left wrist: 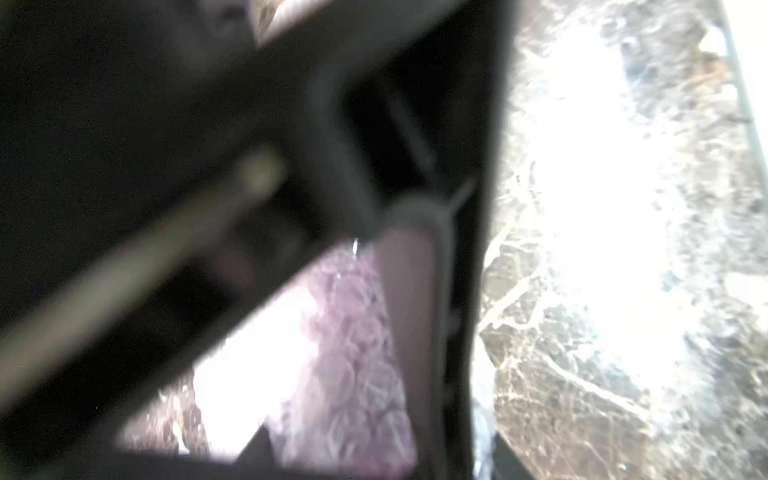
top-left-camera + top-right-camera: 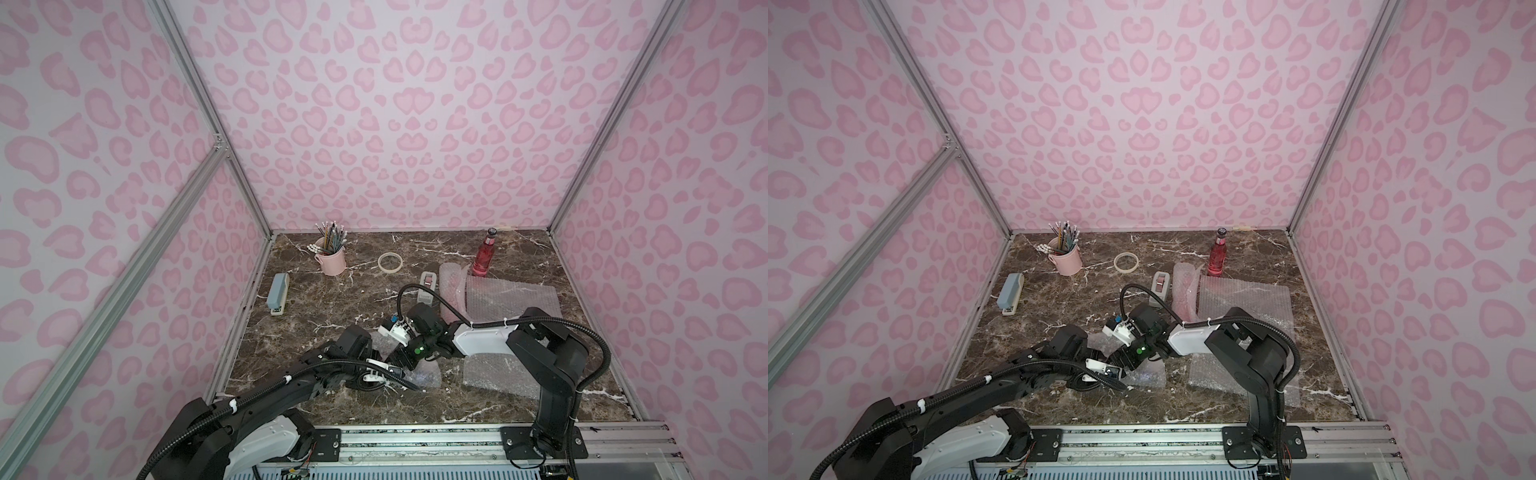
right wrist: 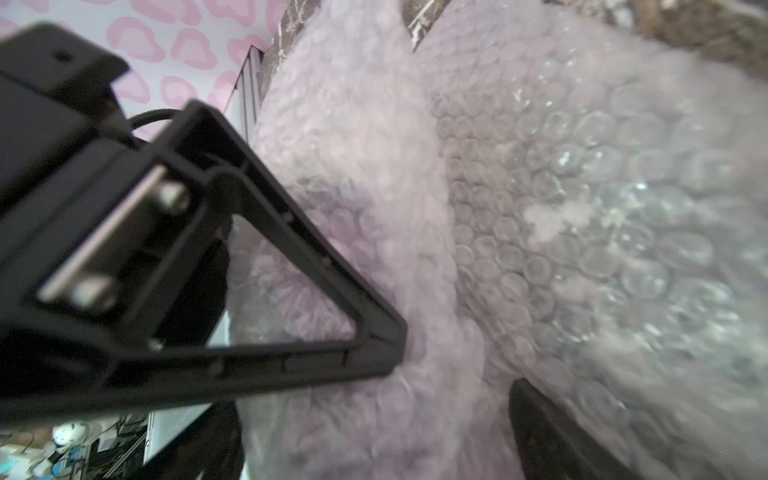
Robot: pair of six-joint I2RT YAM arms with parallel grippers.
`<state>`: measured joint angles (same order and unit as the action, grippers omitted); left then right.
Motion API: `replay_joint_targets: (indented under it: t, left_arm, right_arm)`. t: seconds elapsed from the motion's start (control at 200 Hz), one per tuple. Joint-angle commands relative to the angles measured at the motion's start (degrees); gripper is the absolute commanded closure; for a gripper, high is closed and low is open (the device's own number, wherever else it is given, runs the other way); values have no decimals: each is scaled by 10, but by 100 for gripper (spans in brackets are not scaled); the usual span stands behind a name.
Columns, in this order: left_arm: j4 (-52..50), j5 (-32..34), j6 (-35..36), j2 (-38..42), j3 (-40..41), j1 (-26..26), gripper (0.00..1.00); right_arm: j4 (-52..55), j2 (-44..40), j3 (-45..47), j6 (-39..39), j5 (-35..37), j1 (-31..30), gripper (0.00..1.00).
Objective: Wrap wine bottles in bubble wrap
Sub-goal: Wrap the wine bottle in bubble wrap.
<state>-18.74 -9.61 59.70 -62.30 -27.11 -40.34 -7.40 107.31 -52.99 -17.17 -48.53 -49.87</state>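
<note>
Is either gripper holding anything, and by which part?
Right gripper is open over the bubble wrap, holding nothing. Left gripper is at the same wrap; its hold cannot be told.

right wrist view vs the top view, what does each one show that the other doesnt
Only the right wrist view: the single bubbles of the bubble wrap close up, and the right gripper with its fingers wide apart over the wrap.
Only a top view: the upright pink-red bottle, the cup of pencils, the tape ring, the stapler and the tape dispenser.
Both: bubble wrap, the marble table and the pink patterned wall.
</note>
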Motion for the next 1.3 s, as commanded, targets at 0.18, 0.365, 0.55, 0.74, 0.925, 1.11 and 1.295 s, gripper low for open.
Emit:
replay_joint_targets:
  t: [0.18, 0.365, 0.55, 0.74, 0.925, 1.11, 1.295]
  left_arm:
    - [-67, 108, -47, 6, -1, 15, 57]
    - [-78, 95, -59, 18, -1, 22, 56]
    - [-91, 41, -99, 18, -9, 41, 56]
    - [-137, -8, -135, 1, -28, 58, 56]
    - [-169, -65, -176, -37, -52, 74, 56]
    - [-189, -97, -204, -73, -71, 88, 55]
    - [-206, -106, -217, -97, -80, 90, 55]
  right_arm:
    - [74, -48, 18, 25, -7, 23, 4]
    - [93, -92, 37, 67, 27, 48, 5]
    - [75, -191, 88, 164, 165, 71, 13]
    - [-60, -338, 203, 290, 223, 60, 17]
    - [-96, -356, 240, 385, 280, -17, 17]
    - [-120, -316, 247, 452, 390, -113, 18]
    - [-187, -289, 267, 524, 404, -156, 21]
